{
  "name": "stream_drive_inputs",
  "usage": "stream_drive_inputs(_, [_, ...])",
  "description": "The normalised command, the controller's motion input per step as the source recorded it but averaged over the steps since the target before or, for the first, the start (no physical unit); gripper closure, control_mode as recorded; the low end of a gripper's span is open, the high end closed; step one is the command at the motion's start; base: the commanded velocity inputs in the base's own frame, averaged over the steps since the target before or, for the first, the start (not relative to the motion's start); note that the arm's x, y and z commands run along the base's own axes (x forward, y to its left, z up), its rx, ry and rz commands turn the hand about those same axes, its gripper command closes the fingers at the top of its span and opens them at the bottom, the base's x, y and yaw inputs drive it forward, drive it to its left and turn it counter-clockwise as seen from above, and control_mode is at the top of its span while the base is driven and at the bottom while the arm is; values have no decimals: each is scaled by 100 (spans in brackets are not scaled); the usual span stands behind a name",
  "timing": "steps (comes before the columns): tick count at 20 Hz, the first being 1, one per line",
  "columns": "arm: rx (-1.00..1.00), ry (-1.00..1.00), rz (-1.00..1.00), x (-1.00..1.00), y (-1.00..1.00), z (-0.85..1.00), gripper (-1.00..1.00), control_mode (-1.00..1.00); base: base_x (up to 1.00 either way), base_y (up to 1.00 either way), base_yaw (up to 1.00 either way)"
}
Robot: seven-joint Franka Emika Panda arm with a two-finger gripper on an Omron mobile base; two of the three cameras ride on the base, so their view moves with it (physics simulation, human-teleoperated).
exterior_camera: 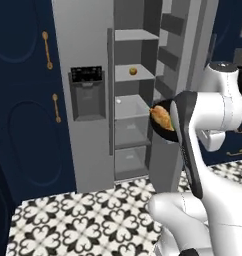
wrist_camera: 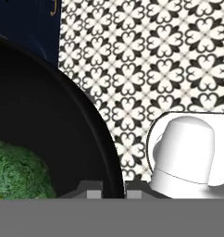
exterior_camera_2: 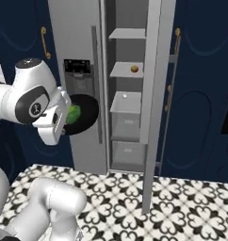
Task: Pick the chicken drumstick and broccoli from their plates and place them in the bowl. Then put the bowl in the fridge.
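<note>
At the bowl's rim, in the hand view: gripper (wrist_camera: 114, 189) clamped on the bowl (wrist_camera: 49, 115), one dark fingertip inside the black wall, the other outside, the rim pinched between them. Inside, down in the left corner, broccoli (wrist_camera: 19, 173), bumpy and green, lying against the glossy black.

Beyond the rim, black-and-white patterned floor (wrist_camera: 146, 60) far below, with a strip of navy cabinet (wrist_camera: 26, 23) at the top left.

From the left base view: bowl (exterior_camera: 165, 134) held up in the air at the end of the arm, level with the middle shelves of the fridge (exterior_camera: 85, 90), just in front of the open compartment; chicken drumstick (exterior_camera: 161, 117) resting in it, golden-brown. From the right base view: bowl (exterior_camera_2: 90, 113) seen against the grey door beneath the dark dispenser panel (exterior_camera_2: 78, 77), broccoli (exterior_camera_2: 73, 114) showing green beside the wrist.

Inside the fridge (exterior_camera_2: 130, 84), white shelves and clear drawers; on an upper shelf, a small round yellow-orange fruit (exterior_camera: 133, 71), well apart from the bowl. Door swung wide open to the right. Navy cabinets with brass handles (exterior_camera: 47, 50) on either side.
</note>
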Motion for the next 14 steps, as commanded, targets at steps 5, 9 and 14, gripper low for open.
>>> stream_drive_inputs(5, [0, 0, 0, 0, 0, 0, 100, 100, 83, 0, -22])
stream_drive_inputs(9, [0, 0, 0, 0, 0, 0, 100, 100, 95, 0, -16])
stream_drive_inputs(14, [0, 0, 0, 0, 0, 0, 100, 100, 79, 0, -16])
